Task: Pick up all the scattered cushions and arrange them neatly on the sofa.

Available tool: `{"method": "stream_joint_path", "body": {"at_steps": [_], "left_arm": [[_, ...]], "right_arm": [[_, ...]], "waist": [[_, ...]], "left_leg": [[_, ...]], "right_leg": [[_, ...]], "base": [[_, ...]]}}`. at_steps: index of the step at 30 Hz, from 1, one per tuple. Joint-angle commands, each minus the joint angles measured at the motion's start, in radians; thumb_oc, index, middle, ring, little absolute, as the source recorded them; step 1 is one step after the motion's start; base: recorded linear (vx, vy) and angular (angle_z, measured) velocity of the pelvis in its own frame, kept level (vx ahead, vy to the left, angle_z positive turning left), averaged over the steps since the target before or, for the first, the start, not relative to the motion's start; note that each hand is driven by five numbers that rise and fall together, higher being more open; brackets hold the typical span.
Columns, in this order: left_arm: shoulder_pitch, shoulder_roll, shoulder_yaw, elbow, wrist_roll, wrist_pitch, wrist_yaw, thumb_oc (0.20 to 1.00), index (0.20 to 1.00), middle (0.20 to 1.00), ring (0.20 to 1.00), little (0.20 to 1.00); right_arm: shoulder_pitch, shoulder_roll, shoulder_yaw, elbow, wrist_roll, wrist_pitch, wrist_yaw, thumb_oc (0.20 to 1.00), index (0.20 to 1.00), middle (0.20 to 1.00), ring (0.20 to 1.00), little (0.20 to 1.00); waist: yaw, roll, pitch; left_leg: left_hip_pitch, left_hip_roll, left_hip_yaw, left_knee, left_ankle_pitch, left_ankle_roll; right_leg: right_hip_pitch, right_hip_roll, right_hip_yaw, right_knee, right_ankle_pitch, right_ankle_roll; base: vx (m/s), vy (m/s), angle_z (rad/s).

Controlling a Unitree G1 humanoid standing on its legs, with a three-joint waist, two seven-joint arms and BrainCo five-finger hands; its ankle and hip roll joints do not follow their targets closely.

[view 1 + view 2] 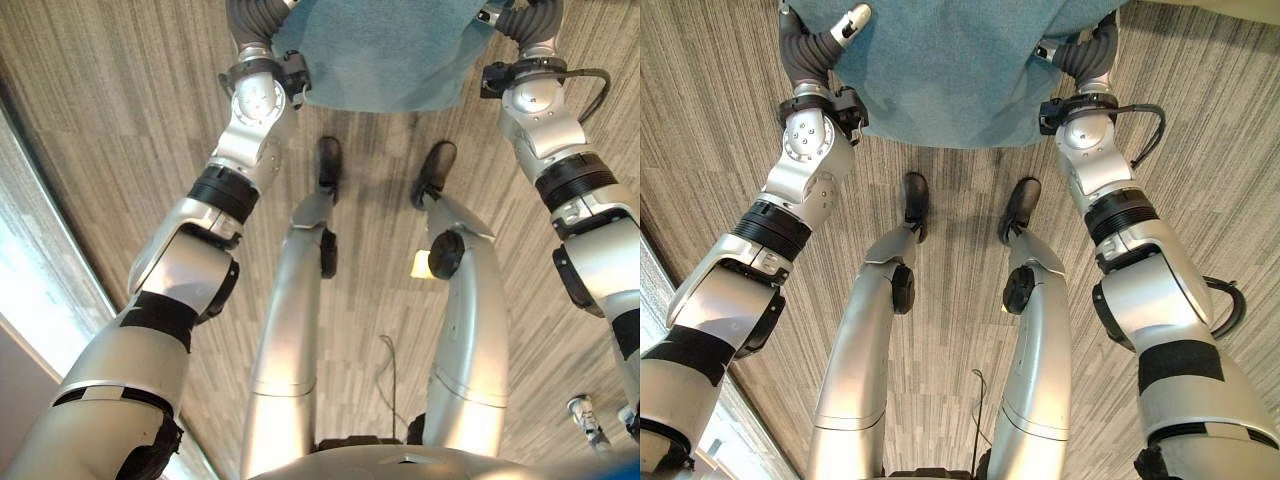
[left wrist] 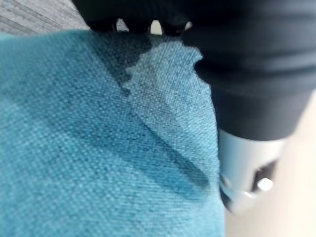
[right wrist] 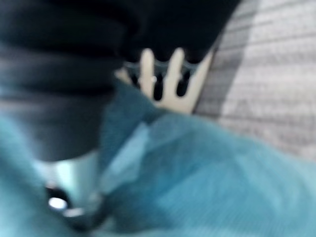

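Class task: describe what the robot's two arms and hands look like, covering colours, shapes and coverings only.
Both arms are silver-grey shells with black bands at the joints. Dark ribbed covers wrap the wrists of the left hand and right hand. A silver finger with a dark tip shows on the left.

Quick count: one teal cushion (image 1: 960,70), sitting at the top middle of the frame in the eye views. It's the same woven teal fabric up close in both wrist views, so still just the one. Two robot hands on it: the left robot hand (image 1: 848,22) at its upper left edge, the right robot hand (image 1: 1065,50) at its upper right edge. One wood-grain floor (image 1: 1200,90) underneath it all.
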Motion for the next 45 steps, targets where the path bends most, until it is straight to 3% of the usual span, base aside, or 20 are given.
{"method": "stream_joint_path", "body": {"at_steps": [1, 7, 15, 18, 28, 34, 35, 36, 37, 39, 40, 42, 45], "left_arm": [[-0.052, -0.096, -0.019, -0.073, 0.016, -0.091, -0.112, 0.2, 0.2, 0.2, 0.2, 0.2], [-0.032, -0.049, 0.01, -0.076, 0.01, -0.095, -0.116, 0.2, 0.2, 0.2, 0.2, 0.2], [0.01, 0.0, 0.066, -0.121, 0.041, -0.106, -0.116, 0.2, 0.2, 0.2, 0.2, 0.2], [0.038, -0.01, 0.08, -0.155, 0.056, -0.11, -0.114, 0.2, 0.2, 0.2, 0.2, 0.2], [0.351, -0.093, 0.134, -0.475, 0.214, -0.125, -0.152, 0.2, 0.2, 0.2, 0.2, 0.2], [0.487, -0.106, 0.126, -0.562, 0.255, -0.121, -0.163, 0.2, 0.2, 0.2, 0.2, 0.2], [0.508, -0.117, 0.125, -0.578, 0.248, -0.12, -0.17, 0.2, 0.2, 0.2, 0.2, 0.2], [0.532, -0.117, 0.122, -0.579, 0.243, -0.119, -0.174, 0.2, 0.2, 0.2, 0.2, 0.2], [0.558, -0.121, 0.116, -0.587, 0.241, -0.115, -0.185, 0.2, 0.2, 0.2, 0.2, 0.2], [0.633, -0.133, 0.096, -0.6, 0.234, -0.098, -0.212, 0.2, 0.2, 0.2, 0.2, 0.2], [0.633, -0.133, 0.096, -0.6, 0.234, -0.098, -0.212, 0.2, 0.2, 0.2, 0.2, 0.2], [0.707, -0.139, 0.089, -0.602, 0.232, -0.084, -0.243, 0.2, 0.2, 0.2, 0.2, 0.2], [0.757, -0.144, 0.089, -0.596, 0.222, -0.078, -0.264, 0.2, 0.2, 0.2, 0.2, 0.2]], "right_arm": [[-0.102, 0.103, 0.064, -0.142, 0.032, -0.158, 0.069, 0.2, 0.2, 0.2, 0.2, 0.2], [-0.096, 0.076, 0.047, -0.199, 0.025, -0.173, 0.069, 0.2, 0.2, 0.2, 0.2, 0.2], [-0.056, 0.012, -0.027, -0.286, -0.011, -0.19, 0.043, 0.2, 0.2, 0.2, 0.2, 0.2], [-0.021, 0.01, -0.063, -0.319, -0.031, -0.193, 0.03, 0.2, 0.2, 0.2, 0.2, 0.2], [0.367, 0.044, -0.214, -0.615, -0.282, -0.172, 0.001, 0.2, 0.2, 0.2, 0.2, 0.2], [0.545, 0.045, -0.208, -0.729, -0.388, -0.138, 0.039, 0.2, 0.2, 0.2, 0.2, 0.2], [0.57, 0.049, -0.202, -0.73, -0.408, -0.129, 0.041, 0.2, 0.2, 0.2, 0.2, 0.2], [0.596, 0.047, -0.197, -0.733, -0.425, -0.119, 0.047, 0.2, 0.2, 0.2, 0.2, 0.2], [0.623, 0.046, -0.198, -0.742, -0.436, -0.114, 0.05, 0.2, 0.2, 0.2, 0.2, 0.2], [0.715, 0.064, -0.217, -0.763, -0.443, -0.107, 0.057, 0.2, 0.2, 0.2, 0.2, 0.2], [0.715, 0.064, -0.217, -0.763, -0.443, -0.107, 0.057, 0.2, 0.2, 0.2, 0.2, 0.2], [0.81, 0.085, -0.244, -0.792, -0.436, -0.11, 0.072, 0.2, 0.2, 0.2, 0.2, 0.2], [0.859, 0.091, -0.259, -0.809, -0.432, -0.112, 0.087, 0.2, 0.2, 0.2, 0.2, 0.2]], "waist": [[-0.026, 0.066, -0.026], [-0.024, 0.067, -0.053], [-0.025, 0.078, -0.16], [-0.025, 0.08, -0.17], [-0.036, 0.069, -0.174], [-0.037, 0.062, -0.201], [-0.033, 0.059, -0.206], [-0.033, 0.058, -0.214], [-0.031, 0.056, -0.213], [-0.029, 0.052, -0.224], [-0.029, 0.052, -0.224], [-0.032, 0.051, -0.235], [-0.037, 0.048, -0.242]], "left_leg": [[0.026, -0.056, -0.089, -0.012, -0.027, -0.05], [0.026, -0.055, -0.088, -0.015, -0.025, -0.051], [0.027, -0.05, -0.101, -0.084, 0.001, -0.052], [0.072, -0.05, -0.108, -0.122, 0.008, -0.053], [0.516, -0.045, -0.179, -0.362, 0.026, -0.078], [0.736, -0.034, -0.202, -0.478, 0.043, -0.093], [0.769, -0.033, -0.203, -0.512, 0.079, -0.094], [0.829, -0.026, -0.21, -0.535, 0.056, -0.099], [0.863, -0.021, -0.215, -0.566, 0.092, -0.1], [0.992, -0.002, -0.22, -0.626, 0.11, -0.112], [0.992, -0.002, -0.22, -0.626, 0.11, -0.112], [1.125, 0.02, -0.221, -0.683, 0.123, -0.133], [1.195, 0.034, -0.22, -0.69, 0.126, -0.152]], "right_leg": [[0.079, 0.023, 0.03, 0.055, -0.047, 0.095], [0.079, 0.036, 0.025, 0.046, -0.042, 0.094], [0.104, 0.066, -0.019, -0.026, -0.035, 0.095], [0.151, 0.07, -0.03, -0.056, -0.032, 0.095], [0.56, 0.057, -0.098, -0.267, -0.008, 0.089], [0.762, 0.058, -0.136, -0.377, -0.002, 0.081], [0.793, 0.055, -0.151, -0.406, 0.031, 0.072], [0.849, 0.062, -0.151, -0.423, 0.003, 0.077], [0.883, 0.061, -0.164, -0.458, 0.035, 0.069], [1.018, 0.075, -0.181, -0.527, 0.038, 0.065], [1.018, 0.075, -0.181, -0.527, 0.038, 0.065], [1.16, 0.101, -0.194, -0.593, 0.025, 0.054], [1.256, 0.122, -0.192, -0.633, 0.014, 0.044]], "base": [[0.0, 0.0, 0.0], [0.0, -0.002, -0.01], [-0.02, -0.015, -0.03], [-0.04, -0.035, 0.0], [-0.05, -0.051, 0.06], [0.02, -0.073, 0.02], [0.02, -0.094, 0.01], [-0.07, -0.089, 0.02], [0.06, -0.174, 0.02], [0.02, -0.143, 0.02], [0.05, -0.084, 0.07], [0.13, -0.149, 0.08], [0.16, -0.16, 0.16]]}}
